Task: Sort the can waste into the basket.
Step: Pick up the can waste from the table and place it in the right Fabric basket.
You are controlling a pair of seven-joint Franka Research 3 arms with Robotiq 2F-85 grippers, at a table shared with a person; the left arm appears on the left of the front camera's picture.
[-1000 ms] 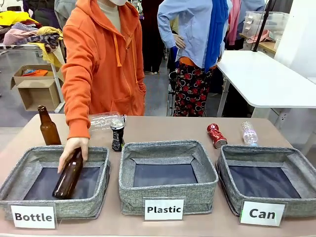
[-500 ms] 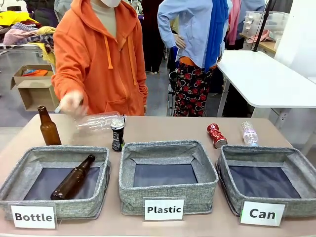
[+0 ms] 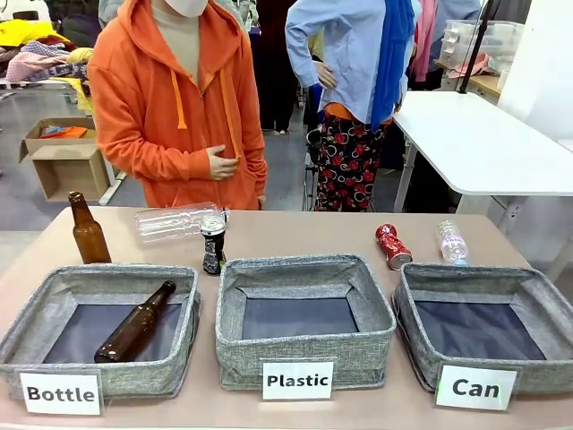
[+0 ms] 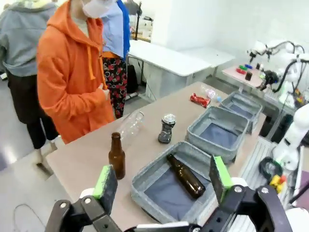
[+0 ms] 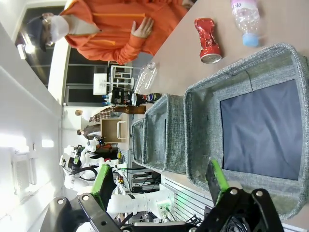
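- Looking across the table [image 3: 295, 235] at 3 grey fabric bins lined up along the near edge: Bottle bin [image 3: 40, 303] on the left, Plastic bin [image 3: 229, 315] in the middle, the basket [image 3: 407, 309] with the "Can" card [image 3: 475, 387] on the right.
- Spotting 1 brown bottle [image 3: 134, 322] lying slantwise inside the Bottle bin, plus an upright brown bottle [image 3: 89, 231] standing just behind that bin's far left corner.
- Finding the black-and-silver can [image 3: 213, 244] standing upright behind the gap between the Bottle and Plastic bins, with a big clear plastic bottle [image 3: 175, 221] lying on its side right behind it, touching or not, can't tell.
- Finding the crushed red can [image 3: 392, 246] lying just behind the basket's far left corner, with only the basket's far wall sitting between it and the dark lining.
- Noticing a small clear bottle [image 3: 452, 242] lying near the red can, to its right and apart from it.
- Seeing a person in an orange hoodie [image 3: 170, 107] standing at the far side, 1 hand [image 3: 221, 164] tucked against the belly, off the table.
- Catching the left gripper [image 4: 162, 174] hovering high off to the left of the Bottle bin, jaws spread wide, gripping nothing.
- Catching the right gripper [image 5: 159, 180] hanging off to the right of the basket, also gaping wide, touching nothing.
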